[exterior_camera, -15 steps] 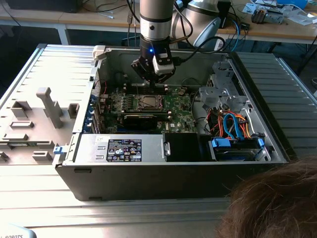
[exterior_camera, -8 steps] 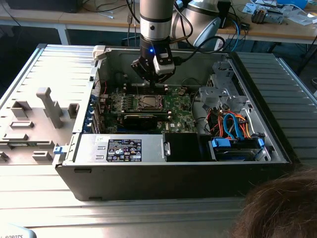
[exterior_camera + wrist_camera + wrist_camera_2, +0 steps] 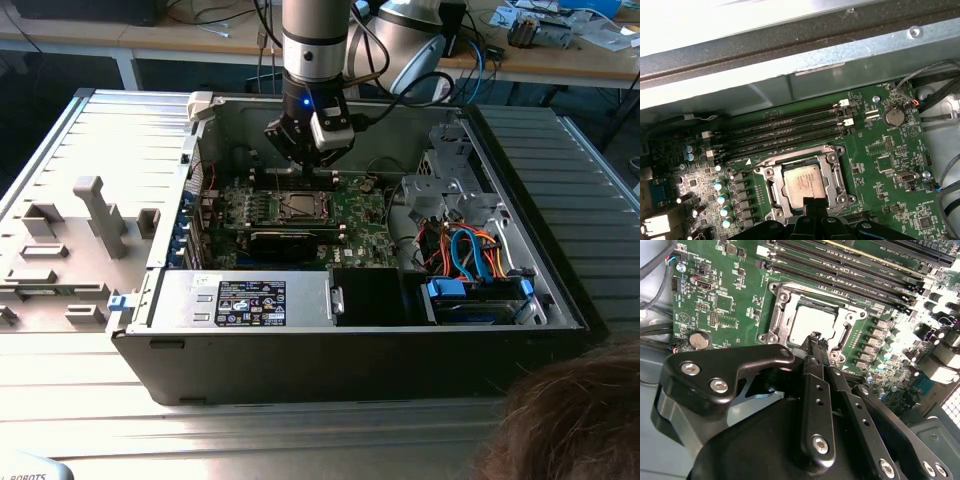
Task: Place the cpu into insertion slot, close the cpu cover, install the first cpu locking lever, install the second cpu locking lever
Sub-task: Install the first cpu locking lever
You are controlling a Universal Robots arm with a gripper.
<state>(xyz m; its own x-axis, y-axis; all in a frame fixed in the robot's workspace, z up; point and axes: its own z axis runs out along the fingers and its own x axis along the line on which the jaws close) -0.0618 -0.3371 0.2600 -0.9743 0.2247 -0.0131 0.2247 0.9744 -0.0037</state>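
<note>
The cpu (image 3: 801,181) lies flat in the insertion slot (image 3: 303,207) of the green board, its silver top showing in both wrist views (image 3: 812,322). The cpu cover (image 3: 836,176) rests down around it as a metal frame (image 3: 847,329). My gripper (image 3: 815,336) hangs just above the socket's edge, its two black fingers (image 3: 812,372) pressed together at the tips with nothing visible between them. In the exterior view the gripper (image 3: 305,168) stands inside the open computer case, directly over the socket. Whether the locking levers are latched I cannot tell.
Long black memory slots (image 3: 785,131) run beside the socket. A coin battery (image 3: 893,117) and loose cables (image 3: 940,100) lie to one side. The case wall (image 3: 805,80) rises behind the board. Drive bays with blue and orange cables (image 3: 470,260) fill the exterior view's right. A person's head (image 3: 575,420) is at the front.
</note>
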